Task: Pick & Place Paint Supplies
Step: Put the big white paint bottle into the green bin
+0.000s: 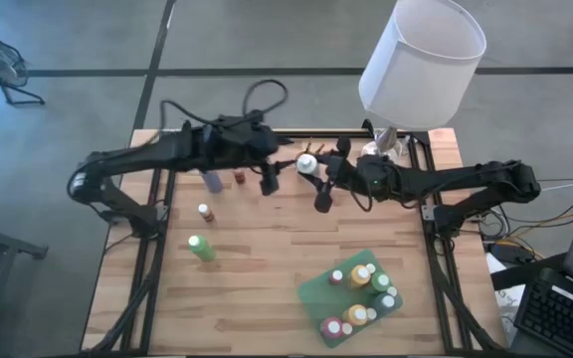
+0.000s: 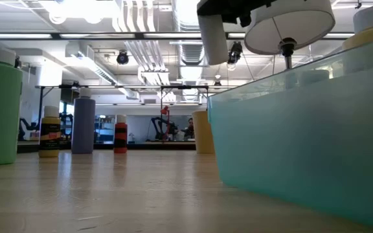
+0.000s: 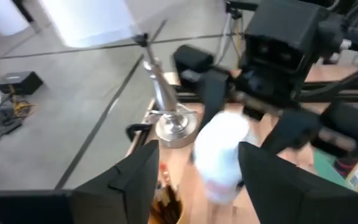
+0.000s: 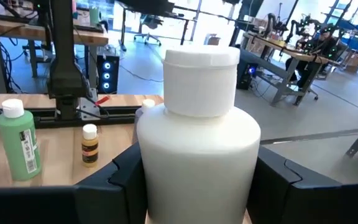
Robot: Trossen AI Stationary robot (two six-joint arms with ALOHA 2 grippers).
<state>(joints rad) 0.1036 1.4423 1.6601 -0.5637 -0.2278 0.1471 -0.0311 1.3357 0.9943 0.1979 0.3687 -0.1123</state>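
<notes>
A white bottle (image 4: 197, 124) with a white cap hangs upright above the table's far middle, between both arms. My right gripper (image 4: 197, 177) is shut on it, reaching in from the table's right. My left gripper (image 3: 197, 158), coming from the left, is open; its fingers stand higher and to the left of the same bottle (image 3: 221, 155), not around it. Loose bottles stand on their bases on the table's left half: green (image 1: 202, 248), small yellow (image 1: 205, 212), purple (image 1: 211, 180) and red (image 1: 239, 178). My right gripper pinches the white bottle's wide body (image 4: 160, 168), below its shoulder, between its two fingers. The fingers come nearly level from the table's right side. The bottle stands upright in the hold, cap up, and in the low view it hangs clear of the table (image 2: 212, 35).
A green tray (image 1: 316, 288) with several bottles sits at the near right; in the low view its wall (image 2: 290, 149) fills the right side. The white-shaded lamp (image 1: 421, 60) stands at the far right corner on its silver base (image 3: 173, 127), close to both grippers.
</notes>
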